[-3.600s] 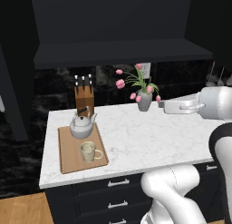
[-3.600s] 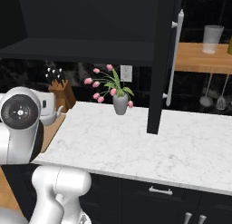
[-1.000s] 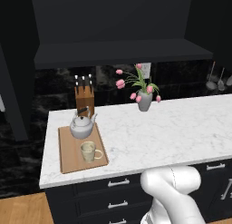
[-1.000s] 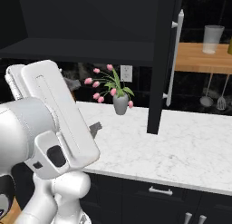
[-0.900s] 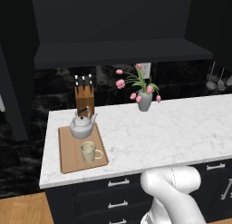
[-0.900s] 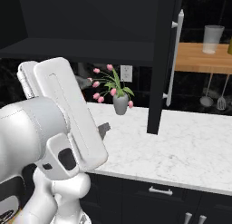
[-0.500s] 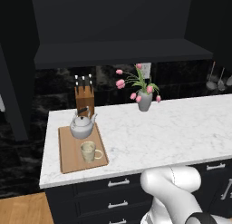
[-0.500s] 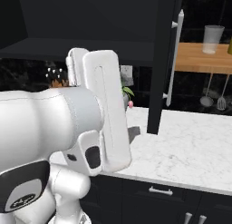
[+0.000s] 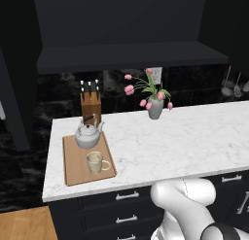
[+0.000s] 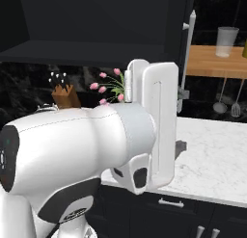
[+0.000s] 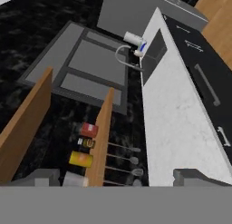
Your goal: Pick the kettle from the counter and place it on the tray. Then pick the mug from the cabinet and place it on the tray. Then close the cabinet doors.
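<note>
While the claw [image 11: 118, 177] gapes empty, kettle [image 9: 88, 135] and mug [image 9: 95, 162] sit on the tray [image 9: 73, 165].

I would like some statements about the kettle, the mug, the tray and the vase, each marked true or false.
1. The kettle stands on the tray. True.
2. The mug stands inside the cabinet. False: it is on the tray, in front of the kettle.
3. The vase lies tipped over. False: it stands upright on the counter.
4. The knife block stands behind the kettle. True.
</note>
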### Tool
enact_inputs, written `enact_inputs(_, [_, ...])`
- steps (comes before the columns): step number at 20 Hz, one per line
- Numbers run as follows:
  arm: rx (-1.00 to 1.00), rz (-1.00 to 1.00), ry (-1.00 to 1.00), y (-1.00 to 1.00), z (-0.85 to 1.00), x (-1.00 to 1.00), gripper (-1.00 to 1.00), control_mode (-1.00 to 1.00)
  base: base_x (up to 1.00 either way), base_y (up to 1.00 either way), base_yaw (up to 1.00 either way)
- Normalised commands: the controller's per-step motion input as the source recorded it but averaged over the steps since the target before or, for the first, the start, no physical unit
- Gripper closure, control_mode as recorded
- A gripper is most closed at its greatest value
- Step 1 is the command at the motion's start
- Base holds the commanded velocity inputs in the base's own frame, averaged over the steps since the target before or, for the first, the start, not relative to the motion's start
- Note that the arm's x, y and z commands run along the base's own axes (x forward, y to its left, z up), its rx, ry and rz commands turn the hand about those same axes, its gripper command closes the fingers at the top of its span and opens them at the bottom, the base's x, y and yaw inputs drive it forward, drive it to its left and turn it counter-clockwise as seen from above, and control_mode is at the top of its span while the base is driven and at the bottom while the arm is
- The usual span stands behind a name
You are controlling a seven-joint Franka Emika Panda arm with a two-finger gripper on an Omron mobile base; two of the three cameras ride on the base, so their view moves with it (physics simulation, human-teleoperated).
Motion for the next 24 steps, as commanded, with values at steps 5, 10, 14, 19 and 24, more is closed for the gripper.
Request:
enact_inputs(5, [-0.07, -0.01, -0.01, -0.37, -0.14, 0.40, -1.00, -1.00, 0.00, 0.00, 0.00])
enact_inputs(10, [-0.06, 0.00, 0.00, -0.16, -0.08, 0.47, -1.00, -1.00, 0.00, 0.00, 0.00])
enact_inputs(14, [0.00, 0.00, 0.00, -0.13, -0.01, 0.37, -1.00, -1.00, 0.00, 0.00, 0.00])
enact_inputs(19, [0.00, 0.01, 0.00, -0.06, 0.00, 0.32, -1.00, -1.00, 0.00, 0.00, 0.00])
enact_inputs(24, [-0.06, 0.05, 0.00, 0.05, 0.00, 0.33, -1.00, -1.00, 0.00, 0.00, 0.00])
